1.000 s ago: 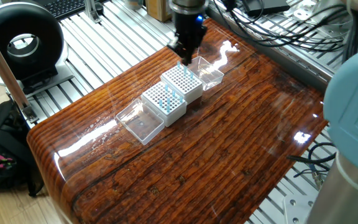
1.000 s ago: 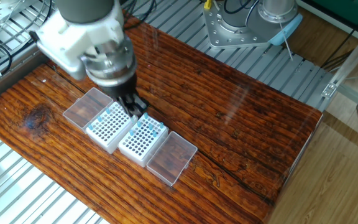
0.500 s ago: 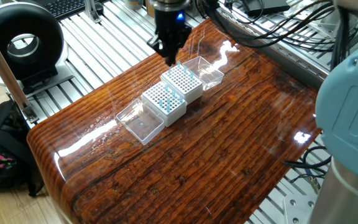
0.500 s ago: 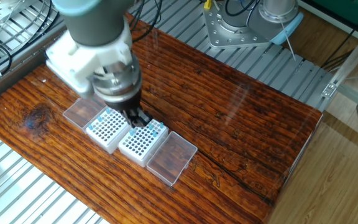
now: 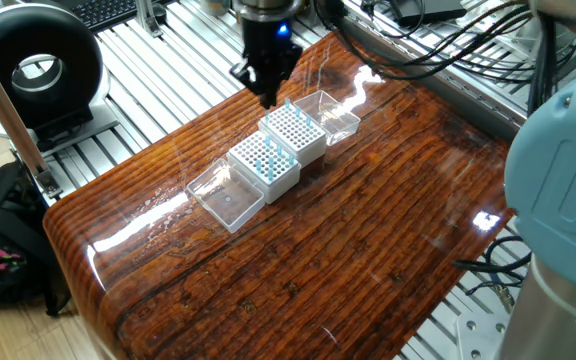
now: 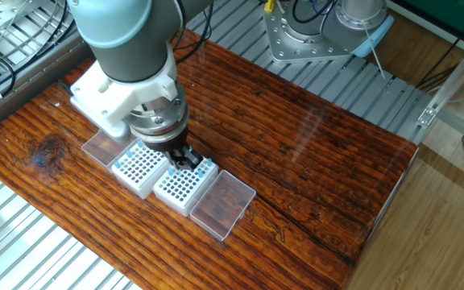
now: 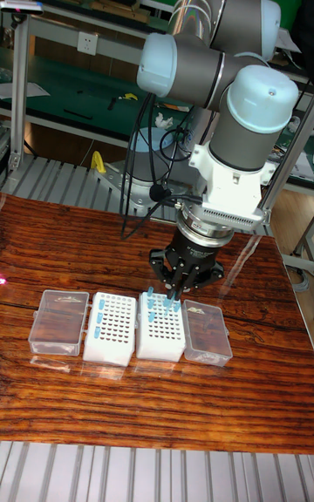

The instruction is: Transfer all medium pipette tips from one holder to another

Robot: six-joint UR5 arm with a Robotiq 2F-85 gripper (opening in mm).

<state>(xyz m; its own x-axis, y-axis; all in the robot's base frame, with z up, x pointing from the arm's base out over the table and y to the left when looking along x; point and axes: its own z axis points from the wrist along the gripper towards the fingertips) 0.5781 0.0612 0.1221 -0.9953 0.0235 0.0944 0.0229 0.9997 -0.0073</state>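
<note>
The gripper [image 7: 174, 291] hung fingers-down just above one rack [image 7: 161, 330], apparently lined up to seat a tip there; its opening and any held tip could not be made out. Tips [image 7: 153, 308] stood in that rack beneath it, a few more in the rack [image 7: 109, 329] beside.

We are watching the gripper [image 5: 265, 88] sliding toward the left of one fixed view, off the upper holder's [image 5: 294, 132] top edge. In the other fixed view the gripper [image 6: 185, 160] is drifting right and downward, arriving over the right holder [image 6: 182, 184] with its blue tips [image 6: 202, 167].
</note>
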